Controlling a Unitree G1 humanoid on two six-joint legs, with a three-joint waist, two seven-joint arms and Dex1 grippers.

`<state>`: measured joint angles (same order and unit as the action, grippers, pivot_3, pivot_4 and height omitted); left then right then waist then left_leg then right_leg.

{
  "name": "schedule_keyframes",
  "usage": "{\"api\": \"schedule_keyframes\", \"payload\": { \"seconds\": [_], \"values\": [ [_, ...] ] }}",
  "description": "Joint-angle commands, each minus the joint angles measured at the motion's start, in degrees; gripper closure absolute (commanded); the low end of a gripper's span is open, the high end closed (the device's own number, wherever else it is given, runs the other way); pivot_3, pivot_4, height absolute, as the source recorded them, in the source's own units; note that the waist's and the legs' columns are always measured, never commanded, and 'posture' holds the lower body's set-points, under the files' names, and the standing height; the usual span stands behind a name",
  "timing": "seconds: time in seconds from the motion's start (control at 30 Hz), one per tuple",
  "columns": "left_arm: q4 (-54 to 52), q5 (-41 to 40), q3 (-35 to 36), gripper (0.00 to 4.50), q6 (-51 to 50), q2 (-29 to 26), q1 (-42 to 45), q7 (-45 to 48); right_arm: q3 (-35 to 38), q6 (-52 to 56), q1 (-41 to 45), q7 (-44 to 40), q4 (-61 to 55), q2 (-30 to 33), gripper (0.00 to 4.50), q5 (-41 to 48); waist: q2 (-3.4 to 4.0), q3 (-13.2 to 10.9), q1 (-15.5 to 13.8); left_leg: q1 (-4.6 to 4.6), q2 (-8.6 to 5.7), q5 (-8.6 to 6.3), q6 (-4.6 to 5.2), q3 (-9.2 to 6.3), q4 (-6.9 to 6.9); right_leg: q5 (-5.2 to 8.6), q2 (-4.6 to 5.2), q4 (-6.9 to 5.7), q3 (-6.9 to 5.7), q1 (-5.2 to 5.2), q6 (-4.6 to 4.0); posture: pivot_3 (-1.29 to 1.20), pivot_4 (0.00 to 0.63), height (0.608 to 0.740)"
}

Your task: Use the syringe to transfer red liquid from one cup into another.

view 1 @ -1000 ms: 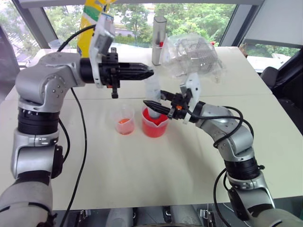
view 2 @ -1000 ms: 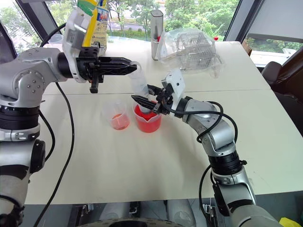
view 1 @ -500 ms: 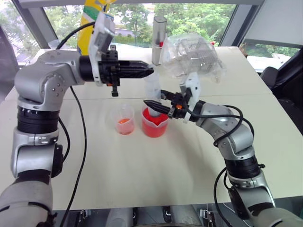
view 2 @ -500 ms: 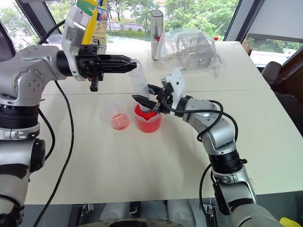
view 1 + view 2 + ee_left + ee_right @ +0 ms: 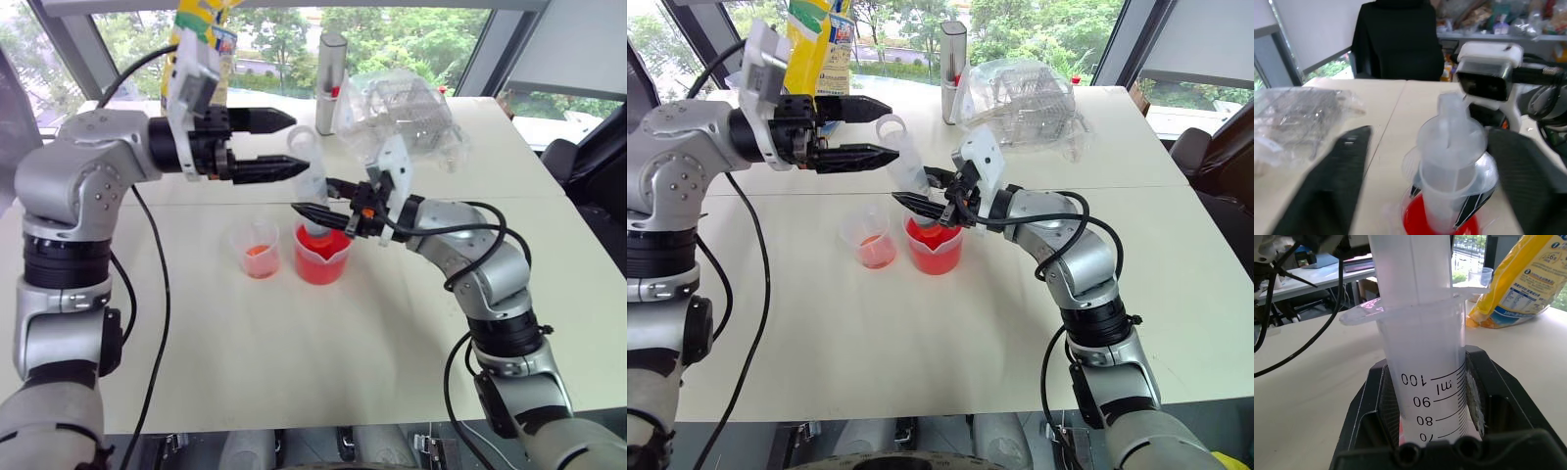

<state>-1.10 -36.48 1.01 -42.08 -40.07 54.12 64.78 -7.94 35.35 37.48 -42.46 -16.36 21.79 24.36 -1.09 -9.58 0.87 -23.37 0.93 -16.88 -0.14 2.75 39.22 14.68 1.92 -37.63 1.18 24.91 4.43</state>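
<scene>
Two cups (image 5: 259,249) (image 5: 320,255), one syringe (image 5: 312,191), perhaps both holding red liquid (image 5: 319,266).

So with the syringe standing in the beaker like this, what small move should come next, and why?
Probably move the left gripper away from the drawn plunger, so the syringe can be lifted. Its fingers stand open on either side of the plunger, while the right gripper is shut on the syringe barrel, whose lower end sits in the spouted beaker of red liquid. The small cup beside it awaits filling.
</scene>
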Motion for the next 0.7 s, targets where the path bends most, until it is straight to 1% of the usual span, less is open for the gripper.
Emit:
{"api": "schedule_keyframes", "payload": {
  "seconds": [0.03,0.2,0.33,0.47,0.7],
  "values": [
    [0.22,-0.15,3.17,0.06,0.96,-1.5,0.75,-0.6,1.24,0.05,0.81,0.27,-3.33,-0.17,3.04,1.62,0.0,0.0,-0.02,0.0,0.0,0.0,0.0,0.0,0.0,0.0,0.0,0.0,0.0,0.0,0.0,0.0,0.15,0.74],
    [1.99,-2.21,7.38,0.06,-0.07,-5.13,0.62,0.01,1.84,0.74,1.04,0.93,-3.67,-0.02,3.04,2.31,0.0,0.0,0.26,0.0,0.0,0.0,0.0,0.0,0.0,0.0,-0.01,-0.01,0.0,0.02,0.0,0.0,0.15,0.74],
    [2.14,-2.47,9.58,0.06,-0.08,-9.09,-1.51,1.4,3.3,1.75,2.59,1.61,-3.75,0.13,3.04,3.5,0.0,0.0,0.27,0.0,0.03,0.0,0.0,0.01,0.0,0.0,-0.04,-0.06,0.02,0.07,-0.01,0.0,0.15,0.74],
    [2.19,-2.62,11.52,0.06,-0.15,-11.59,-3.24,1.5,4.35,3.01,4.25,2.07,-4.12,0.17,3.04,4.72,0.0,0.0,-0.1,0.0,0.02,0.01,-0.02,0.02,0.0,0.0,-0.01,-0.08,0.01,0.05,-0.01,0.0,0.15,0.74],
    [7.22,0.68,12.9,0.06,4.02,-14.36,-3.73,0.39,6.02,8.9,14.76,3.32,-2.07,-1.69,3.04,10.33,-0.01,-0.01,0.19,0.0,0.01,0.01,-0.02,0.03,0.01,0.0,0.0,-0.12,0.01,0.09,-0.01,0.0,0.15,0.74]
  ]
}}
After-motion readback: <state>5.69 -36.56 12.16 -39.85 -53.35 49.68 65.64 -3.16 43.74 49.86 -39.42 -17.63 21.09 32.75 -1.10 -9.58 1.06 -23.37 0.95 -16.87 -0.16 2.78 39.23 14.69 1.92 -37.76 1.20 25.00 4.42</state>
